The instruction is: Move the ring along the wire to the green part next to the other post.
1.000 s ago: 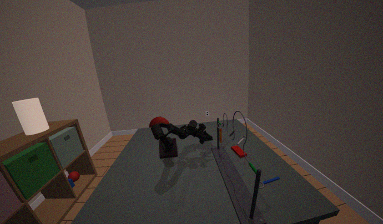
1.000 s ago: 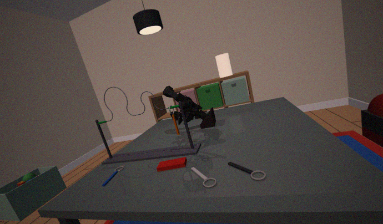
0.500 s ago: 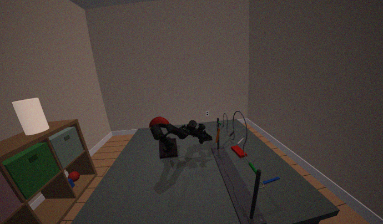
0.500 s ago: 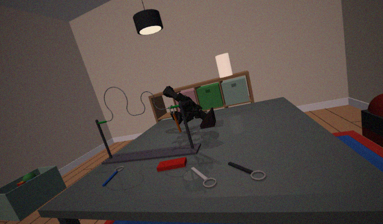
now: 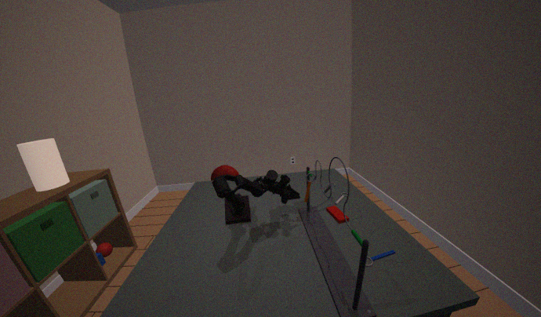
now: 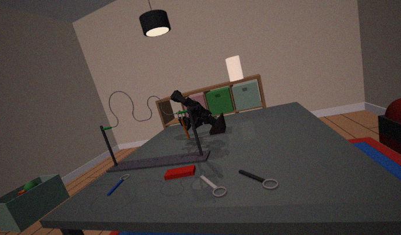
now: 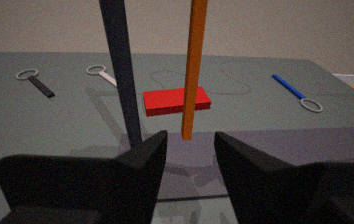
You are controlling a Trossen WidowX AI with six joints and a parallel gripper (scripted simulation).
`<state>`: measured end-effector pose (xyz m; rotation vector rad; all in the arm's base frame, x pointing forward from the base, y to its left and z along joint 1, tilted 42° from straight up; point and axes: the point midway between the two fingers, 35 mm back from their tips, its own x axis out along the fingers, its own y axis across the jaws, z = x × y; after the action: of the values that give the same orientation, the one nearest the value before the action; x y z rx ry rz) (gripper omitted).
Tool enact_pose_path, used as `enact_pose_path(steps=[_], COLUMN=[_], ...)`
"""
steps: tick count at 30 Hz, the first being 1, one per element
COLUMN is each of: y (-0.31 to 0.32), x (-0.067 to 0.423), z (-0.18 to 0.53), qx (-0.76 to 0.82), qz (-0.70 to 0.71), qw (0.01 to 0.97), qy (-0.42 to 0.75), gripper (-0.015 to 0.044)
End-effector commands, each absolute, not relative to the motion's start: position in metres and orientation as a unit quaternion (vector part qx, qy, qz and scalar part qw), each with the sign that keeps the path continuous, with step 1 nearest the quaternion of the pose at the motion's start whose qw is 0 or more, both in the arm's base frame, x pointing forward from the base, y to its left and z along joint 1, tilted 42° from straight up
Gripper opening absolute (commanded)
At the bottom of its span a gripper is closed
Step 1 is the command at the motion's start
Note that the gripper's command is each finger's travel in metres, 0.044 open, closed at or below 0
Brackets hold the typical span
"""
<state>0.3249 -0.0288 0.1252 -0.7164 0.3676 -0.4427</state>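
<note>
The orange handle point(image 5: 307, 192) point(image 6: 185, 128) point(image 7: 194, 65) hangs down from its ring, which is around the green part point(image 6: 183, 111) beside one post point(image 5: 308, 209) point(image 6: 196, 134) point(image 7: 123, 75). My gripper point(image 5: 299, 196) point(image 7: 190, 137) is partly open and empty, on the robot's side of the handle. In the wrist view the handle's lower end shows beyond the gap between the fingertips, with the post to its left. The thin grey wire point(image 5: 335, 157) point(image 6: 118, 91) curves to the other green part point(image 5: 357, 238) point(image 6: 107, 128) at the other post point(image 5: 360, 275) point(image 6: 108, 147). In the exterior view the handle and post partly hide the gripper.
A red block point(image 5: 337, 213) point(image 6: 179, 172) point(image 7: 176, 101) lies beyond the stand's base point(image 6: 155, 163). Rings with a blue handle point(image 6: 114, 187) point(image 7: 289, 87), a white handle point(image 6: 208, 181) and a black handle point(image 6: 250, 175) point(image 7: 41, 86) lie on the table.
</note>
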Motion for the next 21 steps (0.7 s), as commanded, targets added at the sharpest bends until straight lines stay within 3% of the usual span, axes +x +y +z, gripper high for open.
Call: enact_pose_path(steps=[1, 4, 15, 21], y=[-0.029, -0.029, -0.003, -0.003], x=[0.324, 0.324, 0.282, 0.282], z=[0.125, 0.125, 0.134, 0.134], qx=[-0.343, -0.343, -0.346, -0.346], qz=[-0.216, -0.216, -0.213, -0.213], qw=[0.897, 0.897, 0.896, 0.896], qy=[0.178, 0.178, 0.179, 0.179], gripper=[0.016, 0.016, 0.044, 0.044])
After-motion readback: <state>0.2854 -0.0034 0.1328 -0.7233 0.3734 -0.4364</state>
